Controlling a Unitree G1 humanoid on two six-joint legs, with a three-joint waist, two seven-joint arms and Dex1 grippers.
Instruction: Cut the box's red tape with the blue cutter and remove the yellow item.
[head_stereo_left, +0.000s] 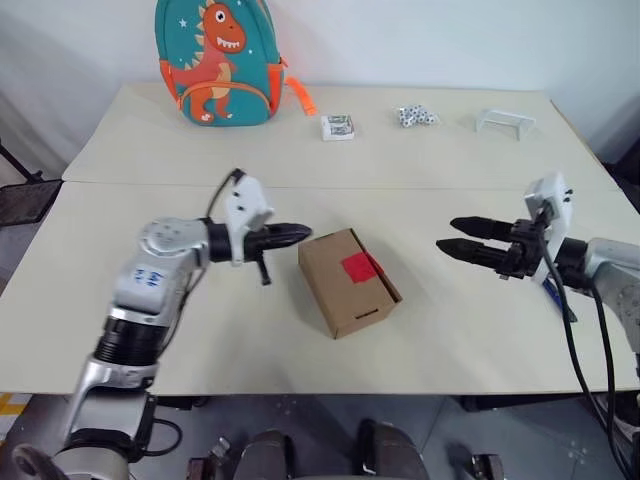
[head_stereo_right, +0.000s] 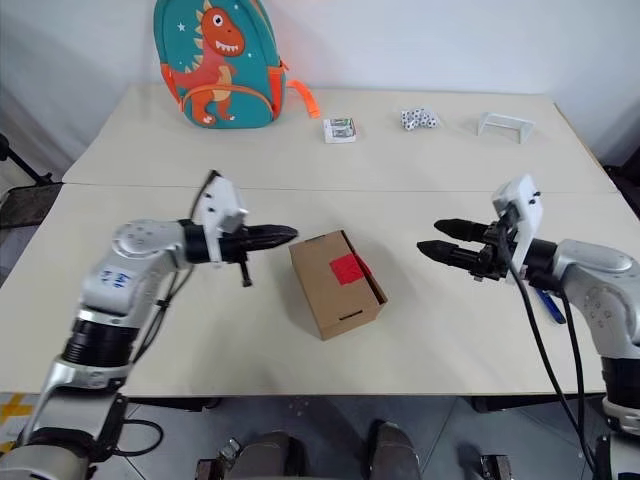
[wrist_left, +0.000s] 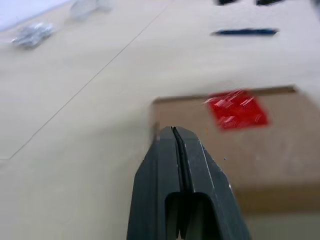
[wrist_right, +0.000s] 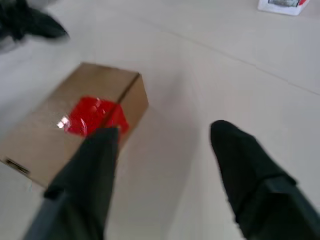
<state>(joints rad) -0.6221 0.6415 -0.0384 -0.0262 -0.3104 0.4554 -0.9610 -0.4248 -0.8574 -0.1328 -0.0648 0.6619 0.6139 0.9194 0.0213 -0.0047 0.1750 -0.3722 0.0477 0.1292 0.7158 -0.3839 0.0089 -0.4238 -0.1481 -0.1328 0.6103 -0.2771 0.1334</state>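
1. Head views: your left hand (head_stereo_left: 296, 235) is pressed together, empty, just beside the small brown cardboard box (head_stereo_left: 347, 283) on the counter (head_stereo_left: 440, 160); your right hand (head_stereo_left: 455, 238) is spread, empty, well apart.
2. Left wrist view: the square red tape (wrist_left: 237, 109) is uncut; the slim blue cutter (wrist_left: 244, 32) lies beyond. Nudging the unsteadied box could skew it.
3. Right wrist view: no readable writing

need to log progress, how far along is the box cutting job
Nothing looks done: the red tape sits intact on the closed box. In hand: nothing; the left hand is shut and empty beside the box, the right hand open. The blue cutter lies on the table. Left: grab cutter, cut, remove the item.
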